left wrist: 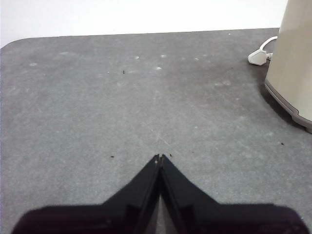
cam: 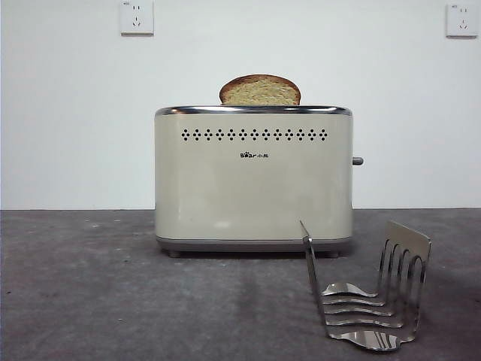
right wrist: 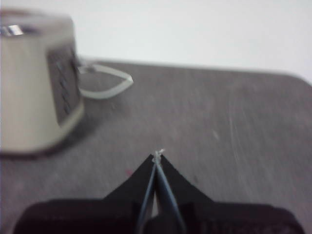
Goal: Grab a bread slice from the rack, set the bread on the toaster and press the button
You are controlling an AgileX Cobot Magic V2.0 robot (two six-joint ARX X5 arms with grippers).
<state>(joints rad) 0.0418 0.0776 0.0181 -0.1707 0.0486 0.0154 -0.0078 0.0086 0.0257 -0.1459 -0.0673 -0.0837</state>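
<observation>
The slice of bread (cam: 260, 90) stands in the top slot of the cream toaster (cam: 254, 180), its rounded top sticking out. The small dark button (cam: 358, 161) juts from the toaster's right side edge. The steel rack (cam: 370, 297) stands empty at the front right of the toaster. Neither gripper shows in the front view. My left gripper (left wrist: 160, 157) is shut and empty over bare table, with the toaster (left wrist: 293, 58) off to one side. My right gripper (right wrist: 157, 155) is shut and empty, with the toaster (right wrist: 36, 80) nearby; that view is blurred.
Two white wall sockets (cam: 136, 16) (cam: 461, 19) sit high on the back wall. The toaster's white plug (left wrist: 258, 57) and cord (right wrist: 105, 83) lie on the grey table (cam: 113, 301) behind it.
</observation>
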